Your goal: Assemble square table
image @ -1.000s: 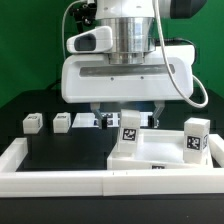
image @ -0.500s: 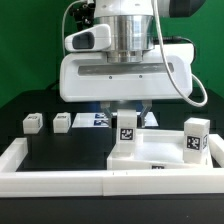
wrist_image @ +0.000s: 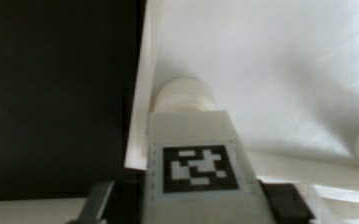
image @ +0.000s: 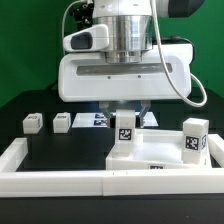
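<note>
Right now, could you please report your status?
End effector shut on upright tagged white plastic leg; leg at corner of large white square slab; nothing blocking.

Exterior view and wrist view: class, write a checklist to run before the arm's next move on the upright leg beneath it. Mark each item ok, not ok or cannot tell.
1. Leg stands upright at a corner of the tabletop: ok.
2. Leg sits between the two fingers in the wrist view: ok.
3. Fingers pressing firmly on the leg: cannot tell, as the contact is blurred.
4. Leg seated in a corner hole: cannot tell, as its base is hidden.
5. Second upright leg stands apart from the fingers: ok.
</note>
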